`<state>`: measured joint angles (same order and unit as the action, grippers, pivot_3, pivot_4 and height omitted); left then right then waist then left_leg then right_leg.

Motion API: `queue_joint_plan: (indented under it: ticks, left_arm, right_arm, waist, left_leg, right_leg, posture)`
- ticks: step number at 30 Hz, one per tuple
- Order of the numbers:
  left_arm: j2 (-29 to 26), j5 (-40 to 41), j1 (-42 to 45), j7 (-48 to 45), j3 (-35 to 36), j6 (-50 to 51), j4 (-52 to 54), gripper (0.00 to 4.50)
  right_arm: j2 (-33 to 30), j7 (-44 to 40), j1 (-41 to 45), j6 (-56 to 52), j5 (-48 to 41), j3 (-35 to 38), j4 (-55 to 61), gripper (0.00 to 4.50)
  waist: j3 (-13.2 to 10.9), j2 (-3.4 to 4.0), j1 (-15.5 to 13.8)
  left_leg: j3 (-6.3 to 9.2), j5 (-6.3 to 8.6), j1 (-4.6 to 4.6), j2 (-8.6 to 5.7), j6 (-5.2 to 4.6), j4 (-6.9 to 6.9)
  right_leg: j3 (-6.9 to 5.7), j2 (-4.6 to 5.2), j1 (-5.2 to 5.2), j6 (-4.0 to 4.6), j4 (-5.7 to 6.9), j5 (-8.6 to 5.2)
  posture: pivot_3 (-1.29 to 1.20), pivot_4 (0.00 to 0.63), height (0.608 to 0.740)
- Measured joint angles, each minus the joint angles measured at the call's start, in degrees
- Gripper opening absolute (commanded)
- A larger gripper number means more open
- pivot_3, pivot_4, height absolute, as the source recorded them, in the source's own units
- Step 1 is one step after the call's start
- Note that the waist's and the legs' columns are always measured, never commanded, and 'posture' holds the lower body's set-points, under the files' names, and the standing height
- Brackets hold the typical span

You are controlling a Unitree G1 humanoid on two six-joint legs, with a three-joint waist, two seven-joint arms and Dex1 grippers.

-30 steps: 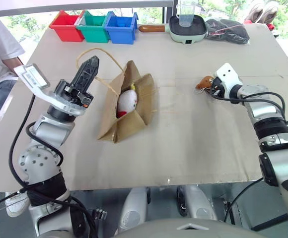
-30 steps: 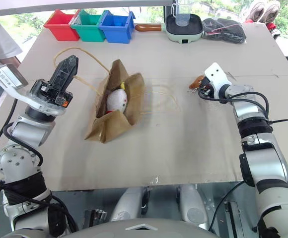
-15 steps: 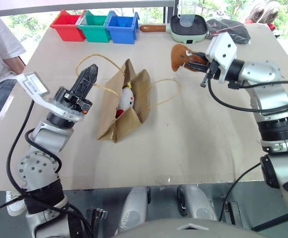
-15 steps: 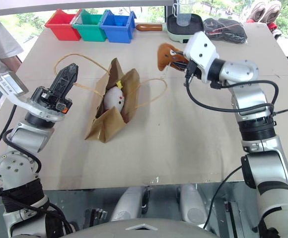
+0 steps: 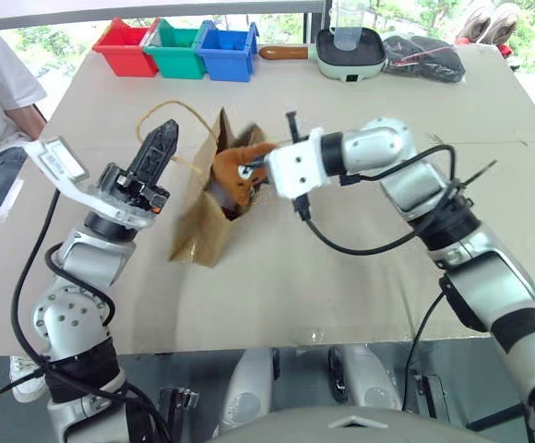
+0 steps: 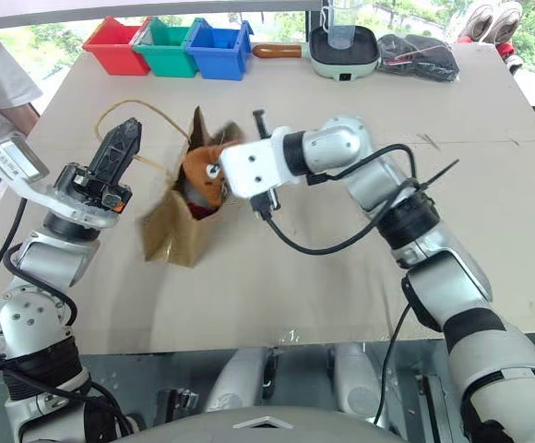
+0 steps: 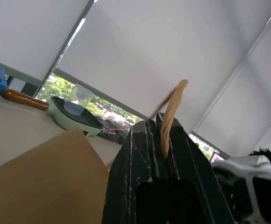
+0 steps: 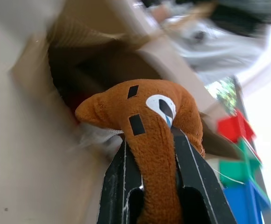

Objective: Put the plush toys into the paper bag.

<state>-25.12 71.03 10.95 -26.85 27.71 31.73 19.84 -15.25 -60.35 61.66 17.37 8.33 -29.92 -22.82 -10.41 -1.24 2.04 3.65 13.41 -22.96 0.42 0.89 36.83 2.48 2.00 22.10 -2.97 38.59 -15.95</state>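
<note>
Right wrist view, brown plush toy (image 8: 154, 140), black patches, white eye

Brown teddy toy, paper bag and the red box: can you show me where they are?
brown toy (image 5: 235, 171), left eye view, on its body.
paper bag (image 5: 198, 235), left eye view, on its front side.
red bin (image 5: 123, 48), left eye view, on its front wall.

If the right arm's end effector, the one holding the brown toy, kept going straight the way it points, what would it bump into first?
Probably the open mouth of the paper bag. The right end effector, shut on the brown plush toy, points into the opening, so the toy would likely meet the bag's inside first; depth is unclear.
</note>
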Motion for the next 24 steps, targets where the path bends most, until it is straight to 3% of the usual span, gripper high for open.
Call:
queue_joint_plan:
  ticks: [1,4,7,8,12,14,17,19,22,24]
  left_arm:
    - [0.1,0.0,-0.5,0.2,0.1,-0.1,0.2,0.0]
    - [0.5,0.0,-2.7,0.6,0.3,-0.5,2.1,0.0]
    - [0.7,0.6,-4.9,0.9,1.1,-1.0,3.7,0.0]
    - [0.7,0.9,-5.6,1.0,1.5,-1.2,4.2,0.0]
    - [0.7,1.3,-7.6,1.1,2.8,-2.0,4.7,0.0]
    - [0.7,1.4,-8.2,1.1,3.5,-2.4,4.9,0.0]
    - [0.7,1.7,-9.1,1.1,4.0,-2.6,5.4,0.0]
    - [0.7,2.0,-9.6,1.0,4.5,-2.9,6.0,0.0]
    - [0.6,2.1,-9.7,1.0,4.5,-3.2,6.2,0.0]
    - [0.3,2.2,-10.3,1.0,4.8,-3.4,6.6,0.0]
  right_arm:
    - [1.5,-0.6,0.3,1.5,0.7,-1.2,-3.5,1.05]
    - [6.0,-0.2,1.7,5.5,2.4,-2.7,-12.1,2.57]
    - [7.2,1.1,3.5,9.1,3.7,-2.8,-15.0,4.14]
    - [7.0,1.2,3.5,9.6,3.7,-2.6,-15.1,4.44]
    - [5.3,-0.4,-0.4,7.5,0.8,-0.3,-11.4,4.44]
    - [2.5,-1.7,-5.2,0.6,-2.7,2.3,-4.7,4.44]
    - [-1.9,-1.8,-10.2,-12.5,-7.5,7.7,4.9,4.44]
    - [-6.1,-0.5,-14.3,-27.6,-12.4,13.7,16.0,4.44]
    - [-7.3,1.4,-16.9,-35.4,-14.5,16.8,20.7,4.44]
    - [-7.8,6.2,-21.8,-52.0,-20.3,23.2,26.8,4.44]
  waist:
    - [0.0,0.0,0.0]
    - [0.0,0.01,0.3]
    - [0.0,0.01,0.3]
    - [0.0,0.01,0.3]
    - [0.0,0.01,-0.1]
    - [0.0,0.01,-0.3]
    - [0.0,0.01,-0.4]
    - [0.0,0.01,-0.5]
    - [0.0,0.01,0.1]
    - [0.0,0.01,-0.1]
  left_leg:
    - [0.0,0.0,0.0,-0.01,0.0,0.0]
    - [0.01,-0.06,0.0,0.01,0.11,-0.04]
    - [0.04,-0.09,0.0,0.04,0.17,-0.1]
    - [0.04,-0.09,0.01,0.04,0.16,-0.11]
    - [0.07,0.0,-0.01,0.04,0.02,-0.1]
    - [0.1,0.01,-0.03,0.02,-0.01,-0.08]
    - [0.09,0.02,-0.03,0.01,-0.02,-0.08]
    - [0.12,0.03,-0.01,0.03,-0.04,-0.11]
    - [0.01,0.03,0.06,0.0,-0.04,-0.18]
    - [0.04,0.03,0.03,0.05,-0.04,-0.21]
  right_leg:
    - [0.0,0.0,0.0,0.0,0.0,0.0]
    - [0.01,-0.01,0.04,0.01,0.02,0.0]
    - [0.0,-0.01,0.06,0.02,0.01,-0.01]
    - [0.0,-0.01,0.06,0.02,0.0,-0.01]
    - [-0.03,0.03,0.01,0.02,-0.05,-0.01]
    - [-0.05,0.06,0.0,0.02,-0.06,-0.01]
    - [-0.03,0.08,0.01,0.02,-0.04,0.0]
    - [-0.05,0.06,0.0,0.03,-0.04,-0.01]
    - [0.04,0.01,0.01,0.03,-0.03,-0.01]
    - [0.02,0.02,0.01,0.04,-0.05,-0.02]
  posture:
    - [0.0,0.15,0.74]
    - [0.0,0.15,0.74]
    - [0.0,0.15,0.74]
    - [0.0,0.15,0.74]
    - [0.0,0.15,0.74]
    - [0.0,0.15,0.74]
    - [0.0,0.15,0.74]
    - [0.0,0.15,0.74]
    - [0.0,0.15,0.74]
    - [0.0,0.15,0.74]
